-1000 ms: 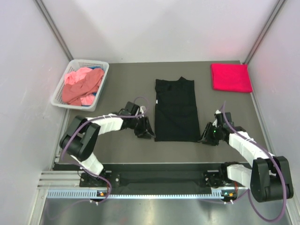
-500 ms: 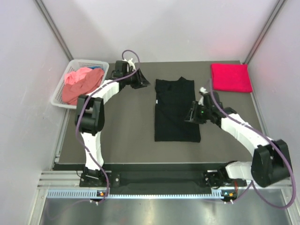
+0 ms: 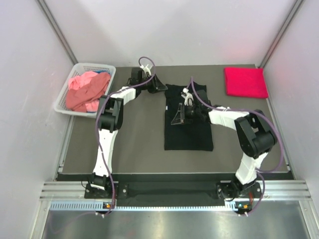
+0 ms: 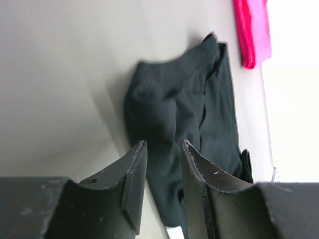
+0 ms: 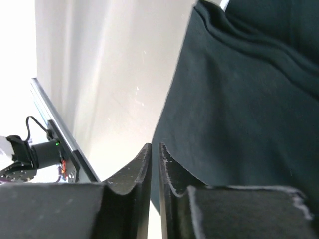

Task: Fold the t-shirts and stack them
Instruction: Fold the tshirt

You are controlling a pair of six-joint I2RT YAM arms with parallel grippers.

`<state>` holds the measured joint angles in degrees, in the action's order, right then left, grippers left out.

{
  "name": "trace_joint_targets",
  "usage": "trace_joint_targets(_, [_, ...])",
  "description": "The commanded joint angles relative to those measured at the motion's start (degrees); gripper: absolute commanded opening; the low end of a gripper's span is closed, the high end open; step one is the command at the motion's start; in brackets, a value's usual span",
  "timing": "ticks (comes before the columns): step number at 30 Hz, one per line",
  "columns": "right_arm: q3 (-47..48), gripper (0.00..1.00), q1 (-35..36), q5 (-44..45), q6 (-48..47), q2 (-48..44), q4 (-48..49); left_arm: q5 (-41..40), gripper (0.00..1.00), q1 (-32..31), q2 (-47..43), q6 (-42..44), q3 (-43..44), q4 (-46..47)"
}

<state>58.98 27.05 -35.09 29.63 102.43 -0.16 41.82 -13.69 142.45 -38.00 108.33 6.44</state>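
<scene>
Left pincer stands open at the black t-shirt's far left corner; right pincer, nearly closed, is over its left half.

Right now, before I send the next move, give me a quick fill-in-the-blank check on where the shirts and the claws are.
The folded red t-shirt lies at the far ____ corner of the table. The pink t-shirts sit inside the white ____. The right claw is over the black t-shirt; the left claw is by its far ____ corner.
Missing words: right; basket; left.
</scene>
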Motion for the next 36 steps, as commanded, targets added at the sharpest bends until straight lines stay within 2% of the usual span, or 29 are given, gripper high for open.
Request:
trace_joint_targets(1, [2.98, 0.09, 0.90, -3.23, -0.01, 1.98, 5.96, 2.82, 0.38, 0.25, 2.38, -2.69, 5.21, 8.15])
trace_joint_targets(6, [1.84, 0.07, 1.60, -3.40, 1.04, 4.97, 8.07, 2.21, 0.37, 0.60, 6.87, -4.89, 10.22, 10.25])
trace_joint_targets(8, [1.49, 0.07, 2.31, -3.75, 1.40, 6.19, 8.95, 2.65, 0.33, 0.60, 8.88, -6.64, 11.80, 11.31])
trace_joint_targets(9, [1.40, 0.07, 2.48, -3.58, 1.57, 6.46, 9.39, 3.17, 0.22, 0.60, 9.50, -7.35, 13.20, 12.45])
trace_joint_targets(11, [1.05, 0.06, 3.01, -3.32, 1.92, 7.69, 9.57, 3.09, 0.12, 0.68, 11.08, -8.23, 14.53, 12.72])
trace_joint_targets(12, [0.79, 0.05, 3.10, -3.06, 2.71, 8.04, 9.39, 2.91, 0.00, 0.77, 11.53, -8.23, 15.76, 12.81])
trace_joint_targets(18, [-3.25, 0.03, 3.71, -0.94, 3.77, 8.57, 10.88, -0.60, 0.00, 1.65, 13.99, -11.83, 18.32, 15.71])
trace_joint_targets(20, [-5.01, 0.03, 3.63, -0.51, 4.03, 8.05, 12.02, -0.08, 0.04, 1.83, 14.43, -13.24, 18.23, 16.93])
trace_joint_targets(23, [-5.72, 0.03, 3.63, -0.50, 4.39, 7.35, 12.47, 0.45, 0.26, 2.09, 14.17, -13.77, 17.62, 16.68])
trace_joint_targets(24, [-5.63, 0.04, 3.71, -0.50, 4.47, 7.17, 12.38, 0.71, 0.29, 2.27, 13.82, -13.68, 16.83, 16.68])
trace_joint_targets(28, [-2.21, 0.13, 3.71, -0.77, 2.99, 5.33, 8.70, 1.16, 0.41, 3.93, 9.70, -13.68, 14.10, 15.19])
trace_joint_targets(29, [-1.42, 0.15, 3.71, -0.59, 2.46, 3.93, 5.21, 1.24, 0.45, 4.46, 8.90, -13.42, 13.84, 13.88])
trace_joint_targets(31, [0.34, 0.20, 3.71, 1.33, 1.40, 1.64, 1.50, 1.07, 0.44, 5.78, 5.23, -9.67, 13.75, 5.11])
trace_joint_targets(33, [1.83, 0.24, 3.63, 3.18, 0.26, -2.57, -6.13, -0.33, 0.42, 6.40, 1.10, -5.70, 9.99, -4.09])
trace_joint_targets(34, [1.93, 0.29, 3.54, 5.45, -0.18, -4.15, -8.25, -1.30, 0.41, 6.31, -4.41, -2.38, 7.10, -6.07])
trace_joint_targets(35, [1.67, 0.30, 3.54, 6.52, -0.44, -7.48, -10.10, -1.65, 0.40, 5.96, -7.51, -1.21, -0.33, -6.17])
trace_joint_targets(36, [0.53, 0.34, 3.45, 7.40, -0.62, -9.34, -13.34, -1.40, 0.40, 5.61, -10.59, -0.07, -4.23, -6.17])
